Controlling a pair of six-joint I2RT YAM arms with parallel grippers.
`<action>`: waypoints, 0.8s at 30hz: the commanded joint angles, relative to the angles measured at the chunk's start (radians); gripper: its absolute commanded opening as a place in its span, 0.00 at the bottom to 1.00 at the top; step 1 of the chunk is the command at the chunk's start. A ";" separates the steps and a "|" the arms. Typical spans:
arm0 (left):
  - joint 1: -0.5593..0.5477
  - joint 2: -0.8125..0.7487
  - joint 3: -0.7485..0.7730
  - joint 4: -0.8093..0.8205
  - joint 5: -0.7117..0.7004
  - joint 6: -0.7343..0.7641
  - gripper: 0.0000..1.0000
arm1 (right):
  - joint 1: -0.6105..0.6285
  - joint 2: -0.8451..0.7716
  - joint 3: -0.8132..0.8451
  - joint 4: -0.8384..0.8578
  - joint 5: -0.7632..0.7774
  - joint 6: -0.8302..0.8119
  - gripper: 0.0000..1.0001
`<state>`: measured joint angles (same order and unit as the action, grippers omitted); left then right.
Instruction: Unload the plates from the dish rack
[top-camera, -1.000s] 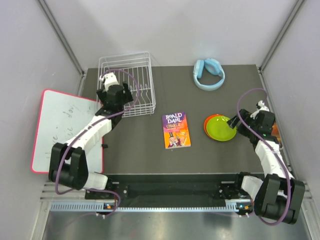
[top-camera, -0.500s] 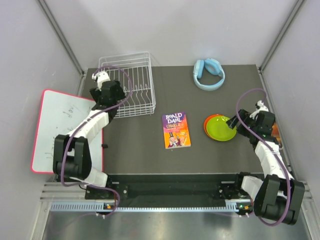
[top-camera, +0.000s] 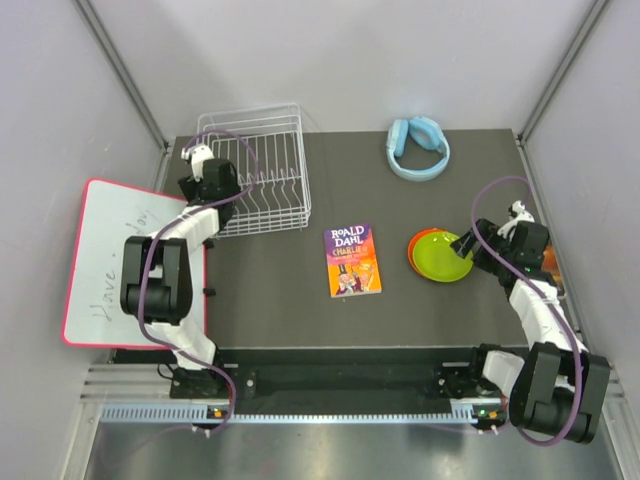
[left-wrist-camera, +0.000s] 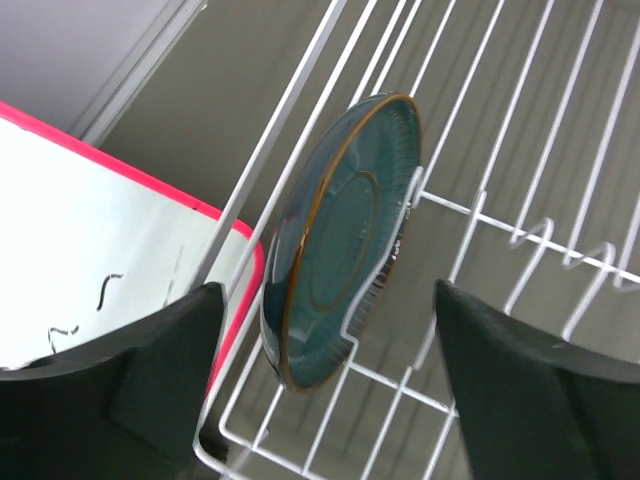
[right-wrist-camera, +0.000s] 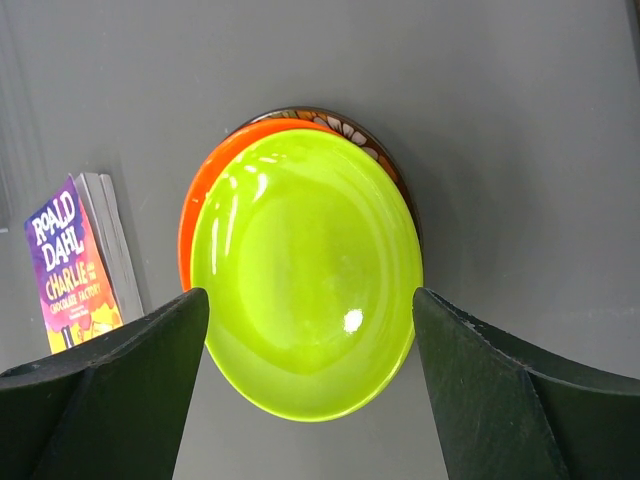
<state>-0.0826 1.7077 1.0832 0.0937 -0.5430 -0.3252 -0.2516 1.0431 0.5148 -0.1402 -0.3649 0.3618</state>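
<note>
Down to the last plate, by the look of it. Left fingers (left-wrist-camera: 130, 370) spread wide, pinching nothing, with the dark green plate (left-wrist-camera: 340, 240) just ahead and between them, touching neither. Standing on edge and tilted in the dish rack (left-wrist-camera: 470, 205), leaning on a divider prong close to the side wires.

Next, as a judgement: ease forward to bracket the rim, close on it, then lift clear of the prongs before swinging away (likely to snag on the wire if dragged sideways).

Right fingers (right-wrist-camera: 100, 380) likewise spread, holding nothing, hovering over the stack on the tabletop (right-wrist-camera: 520, 120). Lime green plate (right-wrist-camera: 310, 270) between and below them, resting on the orange plate (right-wrist-camera: 200, 215), with a sliver of the red patterned plate (right-wrist-camera: 345, 122) showing at the bottom. Probably the spot for the fourth.

Around: a whiteboard (top-camera: 110, 260) just outside the rack beside the left fingers, and blue headphones (top-camera: 418, 147) well beyond the right fingers. A paperback book (top-camera: 352, 259) to the left of the right fingers, between rack and stack, so worth carrying high over it.
</note>
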 joint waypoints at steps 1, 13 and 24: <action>0.020 0.036 0.064 0.063 -0.006 -0.021 0.84 | -0.003 0.021 0.005 0.068 -0.016 -0.003 0.82; 0.037 0.058 0.049 0.121 0.028 -0.060 0.46 | -0.005 0.060 -0.001 0.090 -0.028 0.008 0.82; 0.040 0.072 0.043 0.121 0.034 -0.068 0.09 | -0.003 0.063 -0.001 0.082 -0.023 0.008 0.82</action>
<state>-0.0448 1.7653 1.1049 0.1493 -0.5297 -0.3546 -0.2516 1.0988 0.5148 -0.0967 -0.3725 0.3687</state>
